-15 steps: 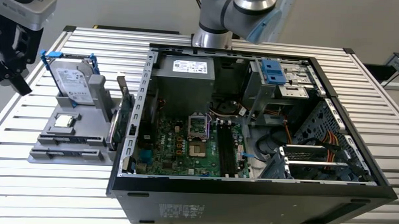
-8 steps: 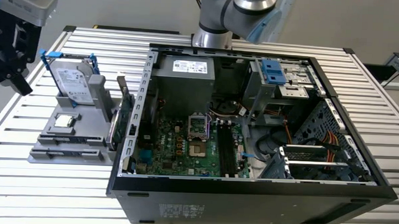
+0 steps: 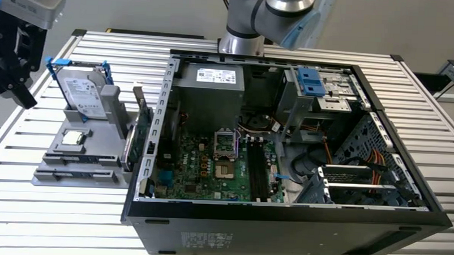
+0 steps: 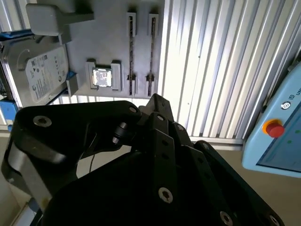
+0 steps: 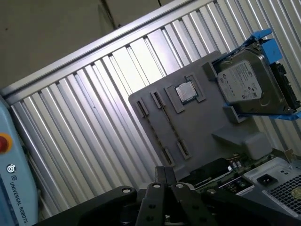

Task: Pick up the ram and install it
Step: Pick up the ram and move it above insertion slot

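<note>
Grey plastic lies below and ahead of me: a parts tray [image 4: 103, 42] set on the slatted aluminium table [image 4: 211, 56]. I hang above it with nothing in my grasp. My gripper [image 5: 165, 173] has its jaws drawn together, closed on air.

Nearest to my jaws in both wrist views is the ram, then a small square silver chip [image 4: 102, 77], seated in its pocket in the tray. Two narrow slots [image 4: 130, 52] run side by side just beside it. Further along the tray, a silver hard drive [image 5: 247, 84] in a blue frame stands tilted in its cradle.

The ram [image 3: 138, 140] is in the two narrow slots beside the chip. It looks like two long, thin sticks standing on their long edges. It runs across the end of the tray, pointing toward the open computer case [image 3: 284, 223]. Neither the drive nor the chip sits between the ram and me, and I touch none of them.

Beyond the ram, the case lies with its open side up and the green motherboard [image 3: 203, 166] exposed. Off the table's edge, in the second wrist view, sits a pale blue box [image 4: 282, 150] with a red button [image 4: 273, 128].
</note>
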Tool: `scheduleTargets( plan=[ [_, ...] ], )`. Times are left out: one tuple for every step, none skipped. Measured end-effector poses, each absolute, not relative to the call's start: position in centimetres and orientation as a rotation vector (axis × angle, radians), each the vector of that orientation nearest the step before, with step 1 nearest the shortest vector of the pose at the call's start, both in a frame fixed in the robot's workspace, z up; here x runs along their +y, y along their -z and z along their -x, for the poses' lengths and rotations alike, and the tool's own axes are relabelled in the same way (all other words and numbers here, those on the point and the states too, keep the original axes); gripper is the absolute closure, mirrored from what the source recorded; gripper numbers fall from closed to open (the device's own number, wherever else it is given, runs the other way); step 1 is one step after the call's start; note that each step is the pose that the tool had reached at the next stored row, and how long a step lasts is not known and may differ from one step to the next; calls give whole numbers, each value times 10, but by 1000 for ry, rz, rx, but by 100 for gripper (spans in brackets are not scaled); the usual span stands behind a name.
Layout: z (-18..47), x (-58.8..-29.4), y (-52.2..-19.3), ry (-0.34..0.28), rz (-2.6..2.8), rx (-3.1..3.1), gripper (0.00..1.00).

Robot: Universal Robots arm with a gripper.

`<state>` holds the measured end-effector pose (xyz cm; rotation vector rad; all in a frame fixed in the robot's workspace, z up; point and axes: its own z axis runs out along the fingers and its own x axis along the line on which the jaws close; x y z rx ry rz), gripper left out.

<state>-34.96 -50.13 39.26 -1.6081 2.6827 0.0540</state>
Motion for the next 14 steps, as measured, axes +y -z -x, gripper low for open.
scheduleTargets(
  plan=[
    [350,-501,-393,-54,1612,2680,100],
    [350,-501,-393,-54,1619,2676,100],
    [350,-501,-393,-54,1628,2671,100],
    [350,-501,-393,-54,1637,2666,100],
    [350,-501,-393,-54,1647,2660,100],
    [350,-501,-393,-54,1660,2652,100],
    [350,-501,-393,-54,1674,2643,100],
    [350,-501,-393,-54,1689,2634,100],
    [350,-501,-393,-54,1724,2612,100],
    [350,-501,-393,-54,1741,2601,100],
    [350,-501,-393,-54,1757,2590,100],
    [350,-501,-393,-54,1773,2579,100],
    [350,-501,-393,-55,1789,2568,100],
    [350,-501,-393,-55,1805,2558,100]
  ],
)
